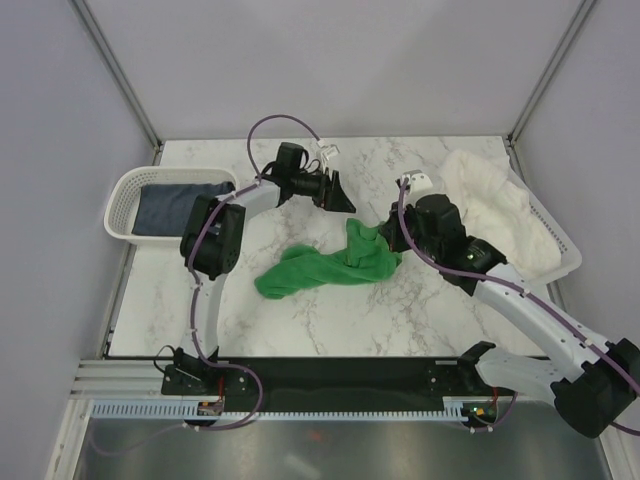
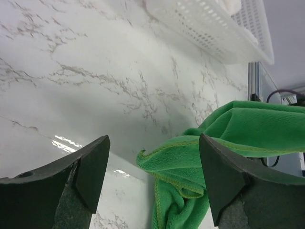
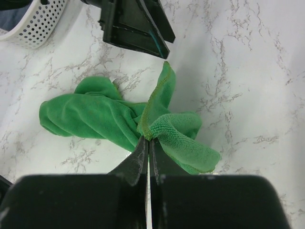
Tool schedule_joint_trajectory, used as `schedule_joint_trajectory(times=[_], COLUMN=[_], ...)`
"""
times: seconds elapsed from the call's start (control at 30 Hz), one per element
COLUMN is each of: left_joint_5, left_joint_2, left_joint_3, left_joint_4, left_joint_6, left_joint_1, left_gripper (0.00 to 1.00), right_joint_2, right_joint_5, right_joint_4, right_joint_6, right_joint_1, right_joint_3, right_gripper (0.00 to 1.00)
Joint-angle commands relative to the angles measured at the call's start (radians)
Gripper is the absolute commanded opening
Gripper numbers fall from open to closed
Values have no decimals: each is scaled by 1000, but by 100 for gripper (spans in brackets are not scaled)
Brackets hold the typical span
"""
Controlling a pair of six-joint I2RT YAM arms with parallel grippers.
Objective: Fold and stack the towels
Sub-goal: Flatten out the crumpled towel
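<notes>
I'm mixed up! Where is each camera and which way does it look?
Top: above, behind, facing down at the table; left arm and right arm show.
Left wrist: low, facing across the table to the green towel; open left gripper shows.
Right wrist: facing down; shut right gripper pinches the green towel.
All share that towel.

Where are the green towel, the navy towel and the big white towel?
green towel (image 1: 322, 268), overhead view, bunched middle.
navy towel (image 1: 175, 206), overhead view, flat middle.
white towel (image 1: 490, 202), overhead view, crumpled middle.

Bright, even overhead light; small glare patches on the tabletop (image 2: 66, 142), faint shadows, the left claw (image 2: 153, 148) slightly blurred up close.
</notes>
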Motion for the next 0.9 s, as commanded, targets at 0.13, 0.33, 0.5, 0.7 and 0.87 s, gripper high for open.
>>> schedule_joint_trajectory(times=[0.13,0.33,0.5,0.7,0.87], left_joint_5=[204,216,254,343,336], left_joint_2=[130,76,12,-11,-19], left_joint_3=[189,83,-32,-47,-61], left_joint_4=[-65,-62,-30,-30,-28], left_joint_6=[65,98,105,114,128], left_joint_1=[-31,-54,-13,-6,-8], left_gripper=[84,80,79,78,78], right_joint_2=[-45,-16,-11,-16,-3], right_joint_5=[-55,-55,-55,-53,-82], right_joint_4=[18,18,13,13,13], right_joint_6=[-15,-6,-3,12,19], right_joint_1=[-4,-8,-13,-27,-56], right_joint_3=[0,18,20,-3,0], right_gripper=[0,0,0,0,0])
